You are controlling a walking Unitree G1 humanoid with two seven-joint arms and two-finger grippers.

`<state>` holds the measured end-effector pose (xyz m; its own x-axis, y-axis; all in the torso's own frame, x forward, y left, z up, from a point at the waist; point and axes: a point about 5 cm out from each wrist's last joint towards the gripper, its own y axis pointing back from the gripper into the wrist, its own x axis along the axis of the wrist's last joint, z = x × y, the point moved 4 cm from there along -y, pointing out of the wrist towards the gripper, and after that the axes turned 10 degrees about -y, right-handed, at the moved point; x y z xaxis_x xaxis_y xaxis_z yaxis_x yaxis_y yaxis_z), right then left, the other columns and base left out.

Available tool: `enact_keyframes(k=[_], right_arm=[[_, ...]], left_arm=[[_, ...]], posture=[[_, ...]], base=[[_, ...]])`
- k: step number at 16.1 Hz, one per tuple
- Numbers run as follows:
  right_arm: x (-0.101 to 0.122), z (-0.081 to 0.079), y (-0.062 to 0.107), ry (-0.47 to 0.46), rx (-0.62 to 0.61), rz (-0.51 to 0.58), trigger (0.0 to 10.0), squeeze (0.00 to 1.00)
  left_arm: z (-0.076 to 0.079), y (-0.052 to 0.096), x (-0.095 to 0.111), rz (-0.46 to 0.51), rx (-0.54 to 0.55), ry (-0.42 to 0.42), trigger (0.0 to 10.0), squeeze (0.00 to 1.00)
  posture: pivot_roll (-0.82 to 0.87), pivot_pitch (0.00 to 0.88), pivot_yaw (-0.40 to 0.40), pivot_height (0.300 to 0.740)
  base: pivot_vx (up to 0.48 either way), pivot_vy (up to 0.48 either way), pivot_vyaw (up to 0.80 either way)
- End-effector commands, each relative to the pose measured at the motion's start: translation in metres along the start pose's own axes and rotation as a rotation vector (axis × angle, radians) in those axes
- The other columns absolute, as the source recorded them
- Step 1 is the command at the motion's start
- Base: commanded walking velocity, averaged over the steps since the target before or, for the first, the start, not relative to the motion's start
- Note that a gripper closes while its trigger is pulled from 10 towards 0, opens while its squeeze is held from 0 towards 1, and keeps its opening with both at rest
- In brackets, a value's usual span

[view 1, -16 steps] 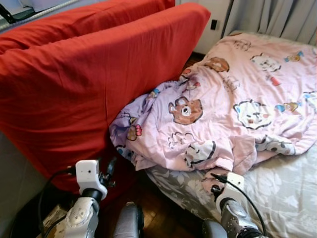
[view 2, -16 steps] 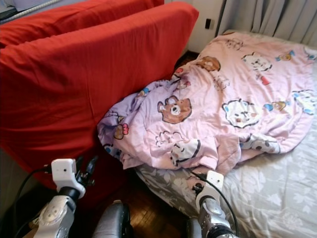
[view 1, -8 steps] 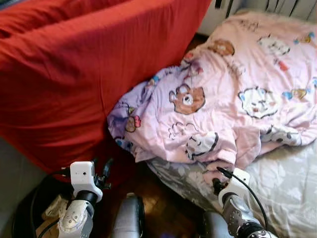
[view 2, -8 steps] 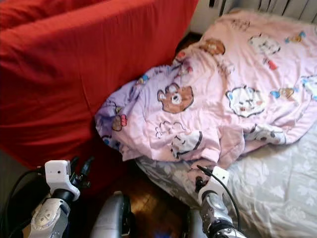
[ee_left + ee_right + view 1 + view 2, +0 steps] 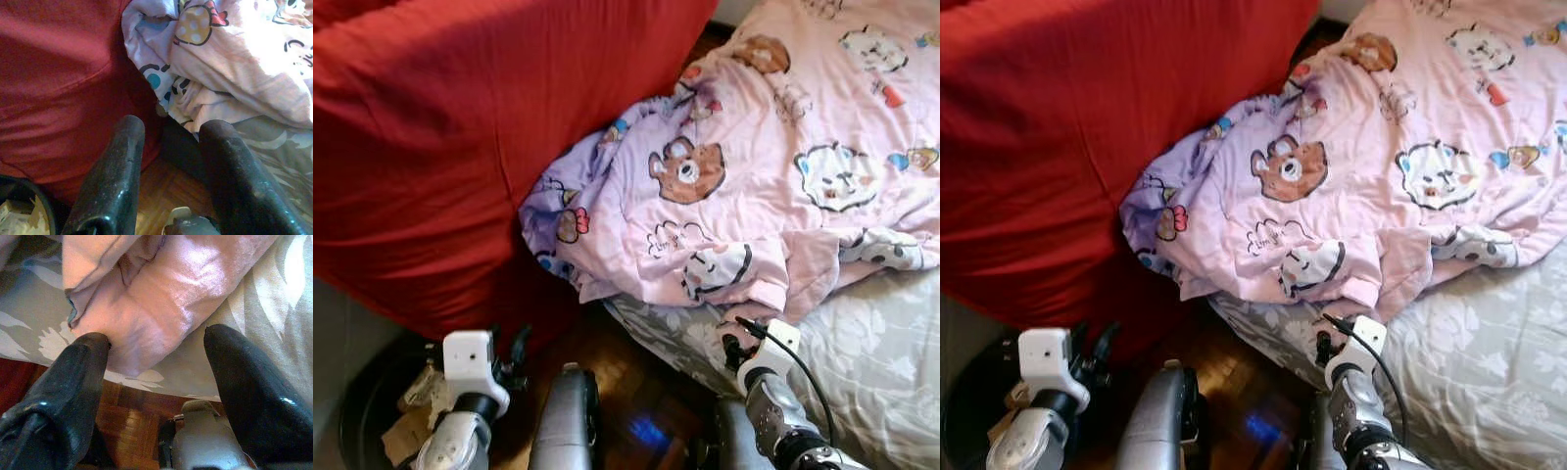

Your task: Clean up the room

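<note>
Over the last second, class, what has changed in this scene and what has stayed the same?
The head camera tipped downward, so the whole scene shifted; the left arm also drew back. The right gripper stays open around the pink blanket's hanging corner, not yet clamped. The left gripper stays open by the red mattress. Nothing was grasped or released.

Bedroom in a home, as I see it: bed [image 5: 881, 362] with grey flowered sheet, pink cartoon-bear blanket [image 5: 754, 186], red mattress [image 5: 460, 127] alongside, wooden parquet floor [image 5: 636, 392].
</note>
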<state>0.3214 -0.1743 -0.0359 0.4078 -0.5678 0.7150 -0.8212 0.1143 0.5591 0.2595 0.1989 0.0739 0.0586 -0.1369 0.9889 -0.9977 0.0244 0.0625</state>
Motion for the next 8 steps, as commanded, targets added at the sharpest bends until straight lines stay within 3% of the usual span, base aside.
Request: enact_keyframes(k=[1, 6, 8], right_arm=[[-0.008, 0.002, 0.002, -0.009, -0.008, -0.022, 10.0, 0.0], [-0.002, -0.006, 0.0, -0.018, 0.012, 0.0, 10.0, 0.0], [0.002, -0.017, -0.001, -0.054, 0.066, 0.02, 10.0, 0.0]], left_arm=[[0.001, 0.005, -0.003, -0.024, -0.006, -0.001, 10.0, 0.0], [0.007, 0.01, 0.0, -0.032, -0.031, -0.015, 10.0, 0.0], [0.009, 0.013, 0.001, -0.035, -0.035, -0.016, 10.0, 0.0]], posture=[[0.21, 0.352, 0.06, 0.635], [0.22, 0.375, 0.066, 0.635], [0.23, 0.379, 0.065, 0.635]], base=[[0.0, 0.0, 0.0], [0.0, 0.0, 0.0], [0.0, 0.0, 0.0]])
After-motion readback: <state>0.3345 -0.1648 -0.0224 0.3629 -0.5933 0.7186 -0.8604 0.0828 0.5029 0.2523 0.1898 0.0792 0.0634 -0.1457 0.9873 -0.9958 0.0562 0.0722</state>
